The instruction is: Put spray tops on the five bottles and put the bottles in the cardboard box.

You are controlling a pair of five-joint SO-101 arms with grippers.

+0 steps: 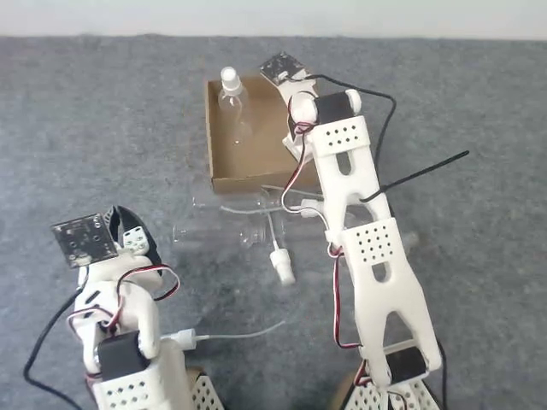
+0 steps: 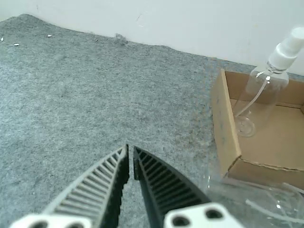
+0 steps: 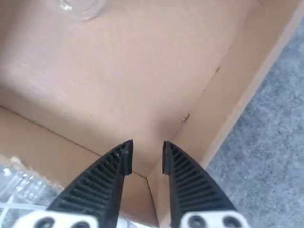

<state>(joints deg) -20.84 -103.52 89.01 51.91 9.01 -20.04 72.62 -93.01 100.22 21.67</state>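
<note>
lying loose before cardboard box (image 1: 248,162): clear bottles (image 1: 249,236), spray top (image 1: 282,266); capped bottle (image 1: 232,107) inside.

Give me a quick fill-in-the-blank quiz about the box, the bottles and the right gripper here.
1. The cardboard box holds ___ bottle.
2. That bottle stands ___, its spray top on.
3. The right gripper hangs over the box, holding ___.
4. A loose spray top lies ___ the box, on the carpet.
Missing: one, upright, nothing, outside.
</note>
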